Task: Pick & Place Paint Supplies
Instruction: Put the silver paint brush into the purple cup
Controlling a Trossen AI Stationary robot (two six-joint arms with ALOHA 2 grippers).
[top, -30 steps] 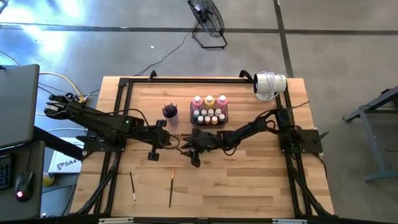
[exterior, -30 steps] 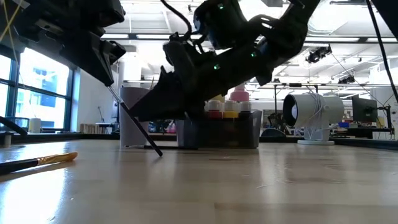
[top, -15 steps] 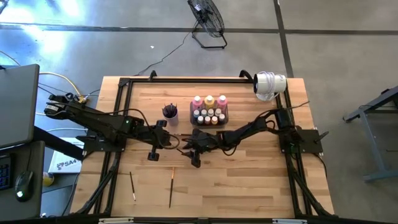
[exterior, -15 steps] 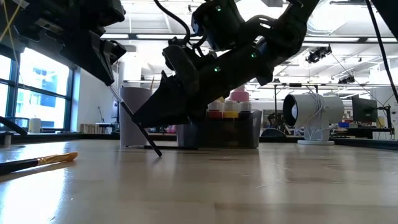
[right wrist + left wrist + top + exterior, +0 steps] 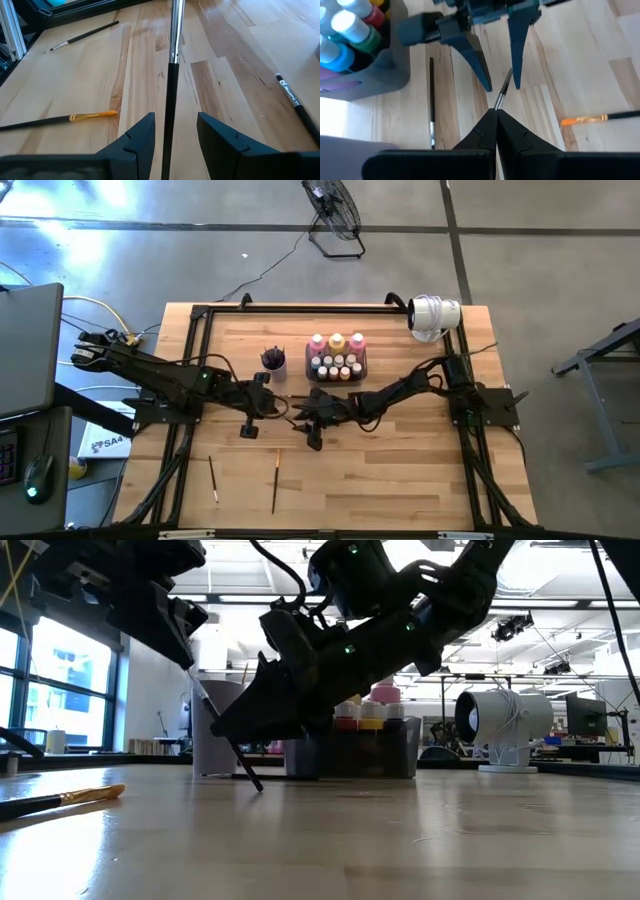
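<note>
Left claw clamped on paintbrush; right claw parted around it

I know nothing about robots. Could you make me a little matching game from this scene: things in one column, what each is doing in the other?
1 left tool
2 right tool
3 orange-tipped brush
4 purple cup

A open, a finger each side of the dark brush
B standing beside the grey tray
C shut on the dark brush
D lying flat on the table

Pairs: 1-C, 2-A, 3-D, 4-B
</note>
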